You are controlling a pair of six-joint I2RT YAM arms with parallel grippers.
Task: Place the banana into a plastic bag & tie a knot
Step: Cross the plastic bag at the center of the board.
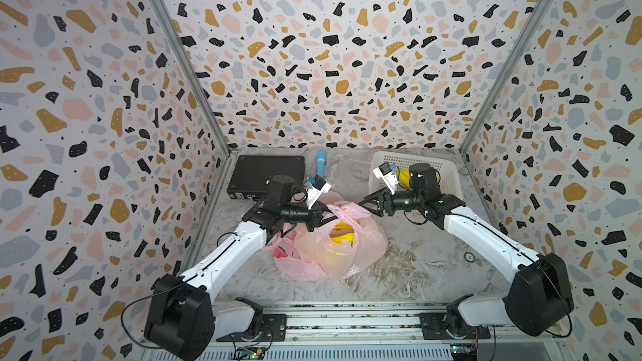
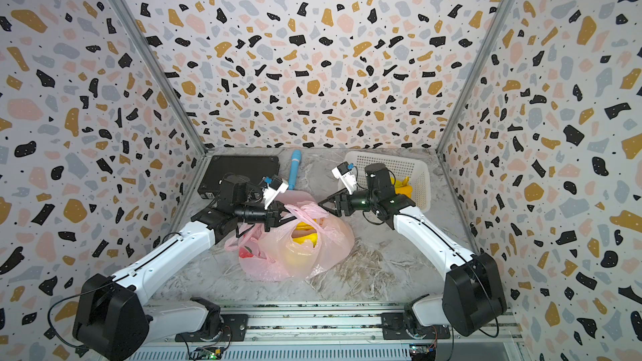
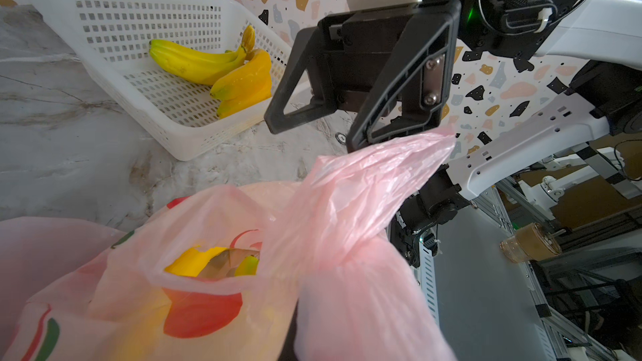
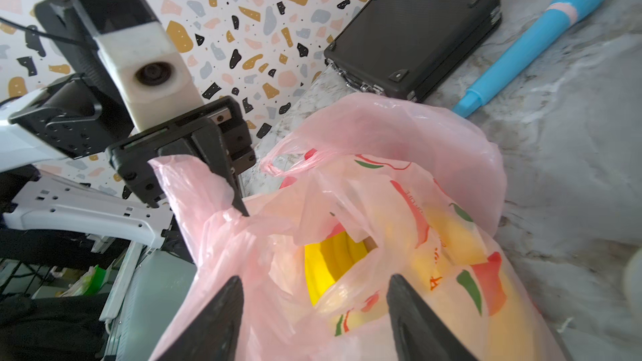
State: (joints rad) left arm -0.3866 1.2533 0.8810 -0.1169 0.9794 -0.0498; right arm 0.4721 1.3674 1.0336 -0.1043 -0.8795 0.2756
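Our right tool (image 4: 314,277) stands with jaws apart, seemingly ready for a free handle (image 4: 291,164). Just ahead, the curved yellow banana (image 4: 323,265) lies inside the thin pink plastic bag (image 4: 399,126), whose far handle (image 4: 184,178) our left tool (image 1: 328,217) clamps upright.

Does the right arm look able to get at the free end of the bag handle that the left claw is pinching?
Probably yes. The right claw stands open right beside the handle, whose end sticks out past the shut left claw towards it, with nothing between them.
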